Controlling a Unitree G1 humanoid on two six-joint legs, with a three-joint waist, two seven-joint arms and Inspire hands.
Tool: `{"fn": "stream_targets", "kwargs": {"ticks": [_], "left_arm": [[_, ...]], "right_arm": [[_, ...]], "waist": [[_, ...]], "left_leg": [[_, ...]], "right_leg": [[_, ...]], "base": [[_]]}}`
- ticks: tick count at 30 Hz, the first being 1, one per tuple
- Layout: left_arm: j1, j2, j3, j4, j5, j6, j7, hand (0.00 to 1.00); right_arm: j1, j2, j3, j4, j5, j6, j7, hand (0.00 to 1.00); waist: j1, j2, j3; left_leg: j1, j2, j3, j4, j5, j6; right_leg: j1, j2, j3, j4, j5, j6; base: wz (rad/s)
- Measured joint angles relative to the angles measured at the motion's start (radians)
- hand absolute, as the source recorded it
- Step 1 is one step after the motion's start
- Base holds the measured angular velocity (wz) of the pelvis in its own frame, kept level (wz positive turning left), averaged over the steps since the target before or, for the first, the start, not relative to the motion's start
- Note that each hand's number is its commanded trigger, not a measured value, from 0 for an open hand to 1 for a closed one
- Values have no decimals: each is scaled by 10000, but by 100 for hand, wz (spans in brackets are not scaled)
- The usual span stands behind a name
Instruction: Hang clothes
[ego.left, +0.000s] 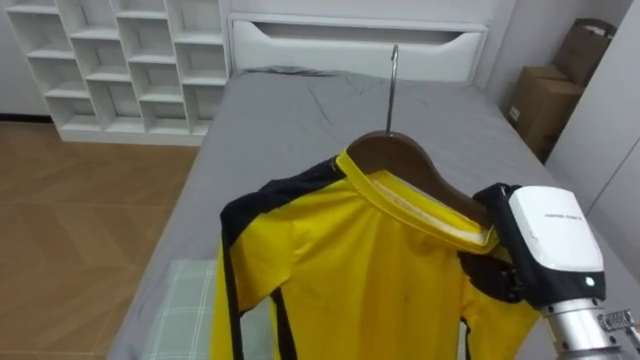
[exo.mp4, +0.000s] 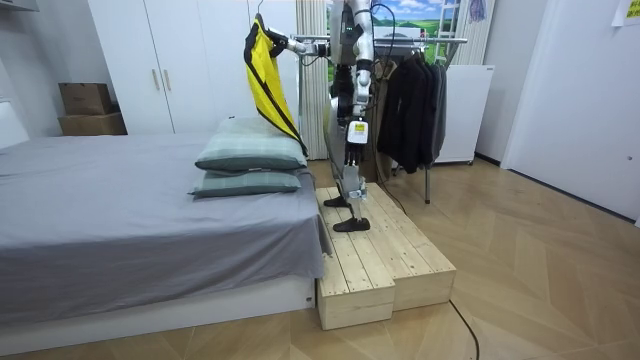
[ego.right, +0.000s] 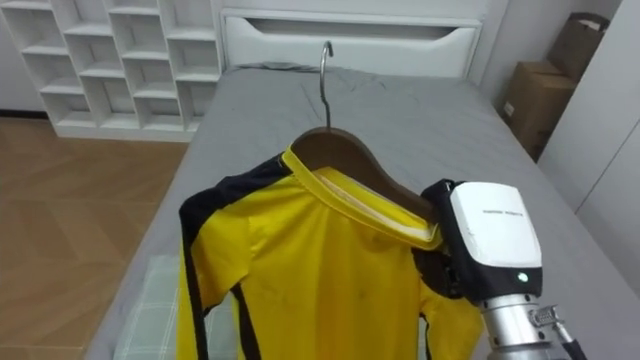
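A yellow shirt with black trim (ego.left: 350, 270) hangs on a brown wooden hanger (ego.left: 400, 155), whose metal hook (ego.left: 393, 85) points up. My right hand (ego.left: 492, 272) is shut on the hanger's right shoulder end, its dark fingers partly tucked under the collar. In the room view the shirt (exo.mp4: 265, 75) is held high over the foot of the bed, at the end of my outstretched right arm. I stand on a wooden platform (exo.mp4: 380, 260) facing the bed. My left hand (exo.mp4: 357, 122) hangs by my side.
The grey bed (ego.left: 300, 110) stretches ahead, with two green checked pillows (exo.mp4: 250, 150) below the shirt. Behind me stands a clothes rack (exo.mp4: 430, 40) with dark garments (exo.mp4: 415, 105). A white shelf unit (ego.left: 120, 60) stands far left, cardboard boxes (ego.left: 545, 100) far right.
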Motion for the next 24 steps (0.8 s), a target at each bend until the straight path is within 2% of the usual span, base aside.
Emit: {"fn": "stream_targets", "kwargs": {"ticks": [3,6,8,11,14,24], "left_arm": [[-152,-79,-307,-29,9,5,21,0],[-159,-290,-307,-111,5,14,35,0],[-155,-306,-312,-219,19,26,35,0],[-122,-316,-305,-228,14,29,53,0],[-82,-319,-299,-216,20,30,72,0],[55,-323,-277,-218,67,40,75,0]], "right_arm": [[-1,-1,0,-87,78,7,188,100],[-7,-8,-1,-252,398,11,421,100],[-36,-9,-6,-317,631,138,633,100],[-66,-8,-8,-346,784,251,773,100],[-79,-7,-15,-393,850,303,842,100],[-84,-7,-29,-412,851,313,841,100]], "waist": [[6,-104,10],[-24,-195,55],[-43,-252,55],[-29,-283,114],[-8,-305,132],[58,-300,117]], "left_leg": [[26,-4,32,16,1,1],[26,-3,47,17,1,1],[32,-3,53,8,0,1],[31,-3,57,-1,0,1],[33,-1,69,-2,-1,0],[19,1,60,5,-5,-5]], "right_leg": [[8,0,45,22,1,0],[8,1,51,18,1,0],[8,3,61,13,0,0],[5,3,62,4,0,0],[4,8,70,-1,0,0],[3,7,61,-11,1,0]], "base": [[-3],[0],[0],[0],[0],[0]]}}
